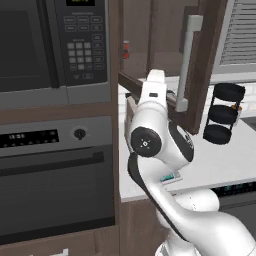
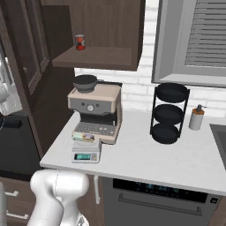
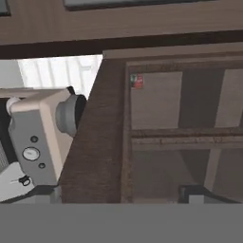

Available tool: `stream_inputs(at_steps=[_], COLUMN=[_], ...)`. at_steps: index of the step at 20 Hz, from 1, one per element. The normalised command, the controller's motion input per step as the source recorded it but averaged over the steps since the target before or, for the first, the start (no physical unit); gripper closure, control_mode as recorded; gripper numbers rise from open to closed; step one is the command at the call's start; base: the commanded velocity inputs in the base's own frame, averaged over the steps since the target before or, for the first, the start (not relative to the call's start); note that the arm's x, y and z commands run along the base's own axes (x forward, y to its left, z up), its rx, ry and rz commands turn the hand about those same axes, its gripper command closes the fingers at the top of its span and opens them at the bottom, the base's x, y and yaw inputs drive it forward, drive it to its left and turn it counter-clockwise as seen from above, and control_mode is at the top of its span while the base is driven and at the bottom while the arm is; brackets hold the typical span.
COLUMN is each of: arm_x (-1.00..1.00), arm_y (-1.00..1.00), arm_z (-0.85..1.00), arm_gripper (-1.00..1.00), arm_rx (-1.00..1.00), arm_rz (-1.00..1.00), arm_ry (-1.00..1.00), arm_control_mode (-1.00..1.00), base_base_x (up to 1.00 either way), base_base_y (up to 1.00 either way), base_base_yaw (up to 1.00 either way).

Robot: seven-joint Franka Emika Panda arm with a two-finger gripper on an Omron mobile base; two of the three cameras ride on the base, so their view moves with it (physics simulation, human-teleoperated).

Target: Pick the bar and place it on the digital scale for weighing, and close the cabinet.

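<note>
1. Claw [image 3: 124, 197]: spread wide, pinching nothing; tips rise on either side of a dark wooden edge straight ahead.
2. Straight ahead of claw: bottom rail of the open cabinet door [image 3: 95, 142], long axis level in the room, upright only in the turned hand view.
3. To the claw's right in the hand view: outer face of that door, glass panel in a brown frame, with a small red can [image 3: 136, 80] seen through it, well beyond.
4. To the claw's left in the hand view: espresso machine [image 3: 42, 137], past the door's bottom edge, below it in the room.
5. Bar [image 2: 86, 137]: lies flat on the scale [image 2: 86, 154], touching its platform, long axis across the platform; sits below and beyond the claw, on the machine's side of the door, just in front of the machine.
6. Judged from this: weighing half looks done, closing half not yet.
7. Handle [image 1: 187, 55]: upright on the door's outer face near the free edge, above the claw and close to it as far as the left base view tells; exact gap hidden by the arm.
8. Deciding relation: door edge dead ahead, outer face on the claw's right side, so likely calls for shifting right onto that face and pushing it forward, away to the right in the left base view, to swing the door shut.
9. Risk: catching the edge between the spread tips instead of pressing the flat face.
</note>
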Motion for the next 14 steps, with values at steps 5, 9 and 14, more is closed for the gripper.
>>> stream_inputs(at_steps=[5,9,14], arm_x=[0.33,0.78,0.87], arm_y=[-1.00,-0.91,-0.67], arm_z=[0.01,0.05,0.19], arm_gripper=[-1.00,-1.00,-1.00], arm_rx=[0.11,0.13,0.13], arm_rz=[-0.01,0.00,0.00], arm_ry=[-0.04,-0.09,-0.12], arm_control_mode=[-1.00,-1.00,-1.00], base_base_x=[0.00,0.00,0.00], base_base_y=[0.00,0.00,0.00], base_base_yaw=[0.00,0.00,0.00])
